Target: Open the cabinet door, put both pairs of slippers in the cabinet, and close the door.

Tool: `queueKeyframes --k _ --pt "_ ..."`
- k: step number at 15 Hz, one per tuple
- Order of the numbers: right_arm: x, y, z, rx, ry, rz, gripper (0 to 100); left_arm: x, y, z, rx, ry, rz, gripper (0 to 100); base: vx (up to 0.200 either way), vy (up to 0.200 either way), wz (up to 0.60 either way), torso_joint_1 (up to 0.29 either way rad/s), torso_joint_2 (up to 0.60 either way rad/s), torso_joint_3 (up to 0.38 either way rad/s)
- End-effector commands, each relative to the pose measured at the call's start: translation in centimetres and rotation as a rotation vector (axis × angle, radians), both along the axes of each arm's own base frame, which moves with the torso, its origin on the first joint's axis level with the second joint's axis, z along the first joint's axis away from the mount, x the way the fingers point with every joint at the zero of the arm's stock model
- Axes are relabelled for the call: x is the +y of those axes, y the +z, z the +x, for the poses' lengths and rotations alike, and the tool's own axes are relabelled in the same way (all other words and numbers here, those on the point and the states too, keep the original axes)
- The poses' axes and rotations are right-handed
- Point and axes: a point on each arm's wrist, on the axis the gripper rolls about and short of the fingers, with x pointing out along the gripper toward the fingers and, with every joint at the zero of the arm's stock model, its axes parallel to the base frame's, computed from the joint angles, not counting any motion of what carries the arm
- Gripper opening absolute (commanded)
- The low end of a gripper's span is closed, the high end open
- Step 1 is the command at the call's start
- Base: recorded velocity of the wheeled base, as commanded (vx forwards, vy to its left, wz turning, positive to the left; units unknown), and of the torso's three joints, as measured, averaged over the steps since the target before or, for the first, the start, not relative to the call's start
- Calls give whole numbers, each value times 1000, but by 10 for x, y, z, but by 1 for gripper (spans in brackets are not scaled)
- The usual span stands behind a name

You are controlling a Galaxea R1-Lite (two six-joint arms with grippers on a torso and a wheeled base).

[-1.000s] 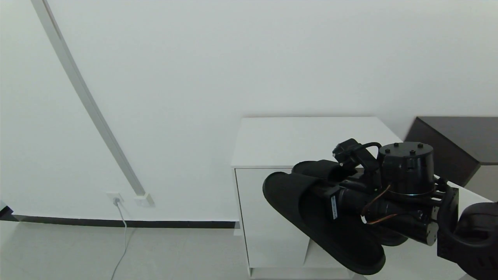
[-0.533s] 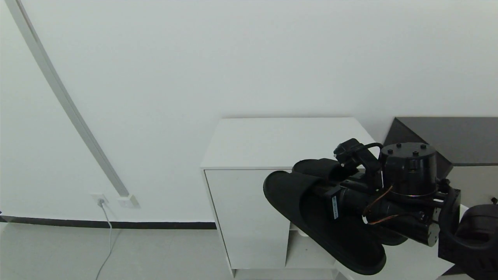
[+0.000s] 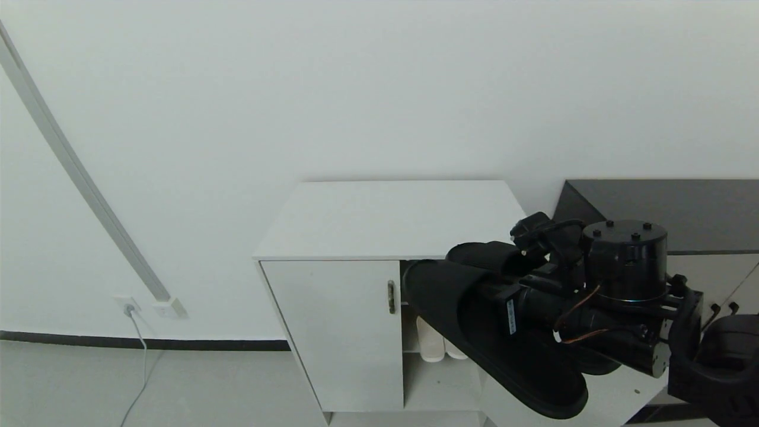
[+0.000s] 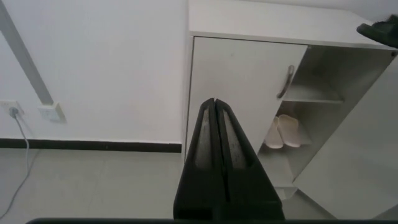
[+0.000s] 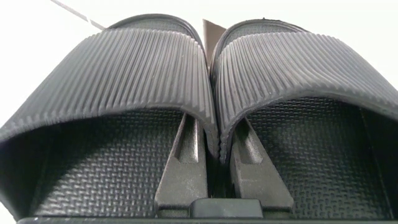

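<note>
– Two pairs on the list: where does each stand?
– Item 1: black slippers (image 3: 492,332), side by side, inner walls pinched between the fingers of the right gripper (image 5: 217,171); held tilted before the cabinet (image 3: 385,219). Item 2: white slippers (image 4: 283,130), on the lower level inside. Left gripper (image 4: 215,104): fingers together, empty.
– Hazards?
– Likely three. The long soles may strike the closed door (image 3: 338,332) or the shelf (image 4: 311,93) on entry. The pinch holds only soft straps, so one slipper may slide free. The black pair may also land on the white pair and shove it.
</note>
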Motion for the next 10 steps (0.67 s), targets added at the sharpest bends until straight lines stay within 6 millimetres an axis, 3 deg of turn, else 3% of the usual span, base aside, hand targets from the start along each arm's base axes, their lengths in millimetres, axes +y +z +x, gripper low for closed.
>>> queueKeyframes --k 1,10 --pt "0 -1 -1 4 -1 -3 0 0 0 0 2 -1 -1 0 0 0 0 0 0 0" --pt "2 -4 -3 12 16 -8 0 0 0 0 0 0 -1 0 0 0 0 0 0 0"
